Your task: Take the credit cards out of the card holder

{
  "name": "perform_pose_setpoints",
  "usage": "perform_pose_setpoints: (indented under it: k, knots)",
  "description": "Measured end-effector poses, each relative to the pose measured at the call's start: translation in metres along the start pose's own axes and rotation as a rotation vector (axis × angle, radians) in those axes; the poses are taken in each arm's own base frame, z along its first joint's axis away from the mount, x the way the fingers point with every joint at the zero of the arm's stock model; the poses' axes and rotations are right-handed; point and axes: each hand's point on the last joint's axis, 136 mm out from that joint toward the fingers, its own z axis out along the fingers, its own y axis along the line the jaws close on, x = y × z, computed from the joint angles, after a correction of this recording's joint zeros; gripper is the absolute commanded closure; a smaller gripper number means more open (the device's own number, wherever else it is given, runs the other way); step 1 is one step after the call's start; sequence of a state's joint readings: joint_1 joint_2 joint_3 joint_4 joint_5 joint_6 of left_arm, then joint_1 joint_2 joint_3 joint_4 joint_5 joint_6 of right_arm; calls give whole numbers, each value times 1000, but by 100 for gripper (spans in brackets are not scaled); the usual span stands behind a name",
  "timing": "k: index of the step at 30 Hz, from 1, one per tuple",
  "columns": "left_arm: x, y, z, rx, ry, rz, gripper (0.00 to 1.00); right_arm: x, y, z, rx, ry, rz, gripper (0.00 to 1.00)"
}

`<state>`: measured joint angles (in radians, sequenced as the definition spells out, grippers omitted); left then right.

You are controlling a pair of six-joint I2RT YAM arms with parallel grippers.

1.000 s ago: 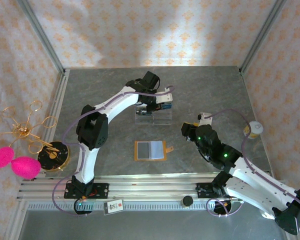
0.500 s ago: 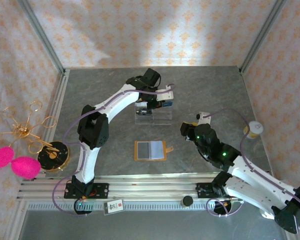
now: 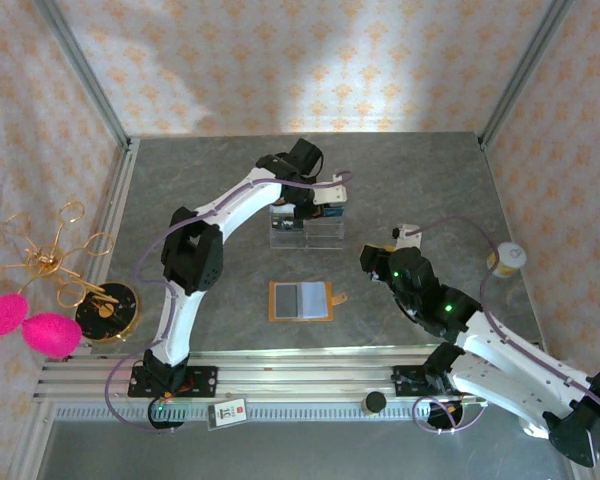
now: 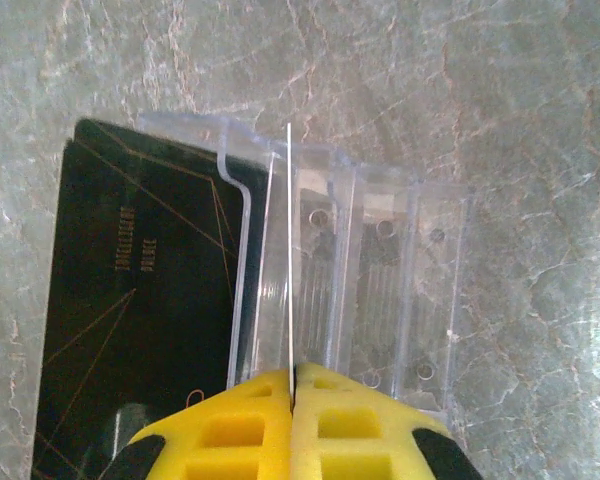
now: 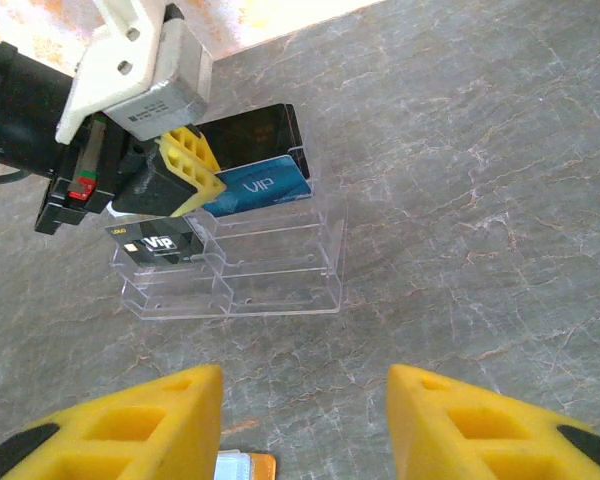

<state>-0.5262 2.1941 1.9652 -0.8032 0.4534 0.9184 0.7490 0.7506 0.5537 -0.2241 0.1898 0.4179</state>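
Left gripper (image 4: 291, 395) is pinched shut on the blue card (image 5: 263, 185), edge-on over the clear stand (image 5: 280, 270) — looks like it's being dropped into a slot. Keep the card square to the slot walls, lower till it bottoms, then release; any tilt would likely snag a divider. Right gripper (image 5: 305, 420) idle, jaws wide, nothing held. Stand holds a black card (image 5: 250, 128) in the back tier and a dark card (image 5: 155, 243) lower left. Wallet (image 3: 275, 300) lies open on the table (image 3: 180, 200), apart from the stand — no card showing in it.
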Motion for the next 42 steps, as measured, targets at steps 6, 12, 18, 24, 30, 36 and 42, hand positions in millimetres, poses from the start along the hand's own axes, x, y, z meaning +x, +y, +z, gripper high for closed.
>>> perform_pose_setpoints:
  k: [6, 12, 18, 24, 30, 36, 42]
  knots:
    - [5, 4, 0, 0, 0, -12, 100, 4, 0, 3, 4, 17, -6, 54]
    - [5, 4, 0, -1, 2, -12, 97, 7, -1, 7, 11, 28, -9, 53]
    - [3, 12, 0, -38, -2, -48, 74, 8, 2, 7, -5, 37, -7, 42]
    - [-16, 30, -18, -120, -75, -127, 74, 8, 6, 7, -24, 39, -3, 38]
    - [-71, 54, -104, -299, -334, -253, 69, 33, 19, 24, -77, 152, -26, 38]
    - [-90, 8, -255, -457, -804, -432, 41, 85, 42, 40, -143, 328, -95, 39]
    - [-55, -57, -318, -428, -1176, -608, 1, 128, 69, 37, -183, 423, -234, 39]
